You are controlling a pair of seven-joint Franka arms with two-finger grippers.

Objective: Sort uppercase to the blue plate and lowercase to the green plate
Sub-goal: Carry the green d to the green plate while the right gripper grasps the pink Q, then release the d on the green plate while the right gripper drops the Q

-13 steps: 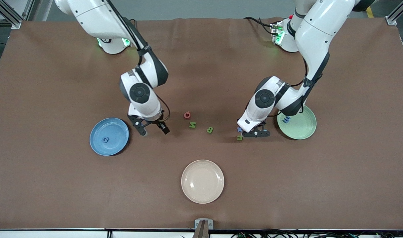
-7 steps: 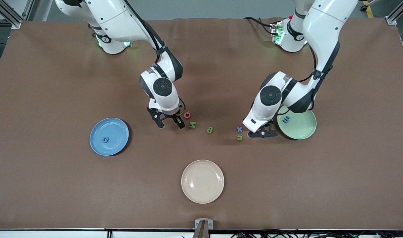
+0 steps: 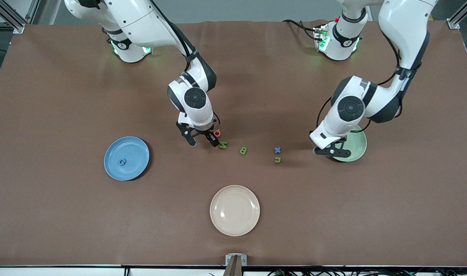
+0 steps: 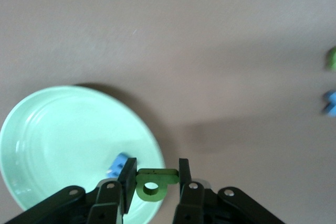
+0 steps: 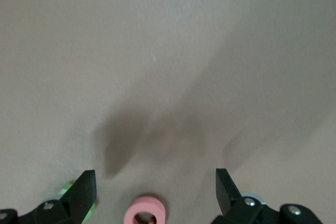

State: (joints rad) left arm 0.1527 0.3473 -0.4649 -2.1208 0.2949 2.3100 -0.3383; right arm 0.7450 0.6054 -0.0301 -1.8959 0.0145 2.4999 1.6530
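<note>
Blue plate [image 3: 126,158]: on the surface toward the right arm's end; blue G [image 3: 122,162] lies in it.
Right gripper [image 3: 202,140]: low over the surface, jaws wide apart, empty; red-pink Q [image 3: 217,133] [image 5: 145,211] lies between them, untouched.
Green N [image 3: 223,145]: on the surface just beside the Q, nearer the front camera.
Green B [image 3: 243,150]: on the surface beside the N.
Cream plate [image 3: 235,210]: nearest the front camera, nothing in it.
Blue x [image 3: 277,150], green n [image 3: 277,160]: on the surface, close together, between the B and the green plate.
Left gripper [image 3: 331,152] [image 4: 156,178]: over the green plate's rim, jaws clamped on green looped letter [image 4: 153,184].
Green plate [image 3: 356,147] [image 4: 63,140]: toward the left arm's end; blue m [image 4: 118,164] lies in it.
</note>
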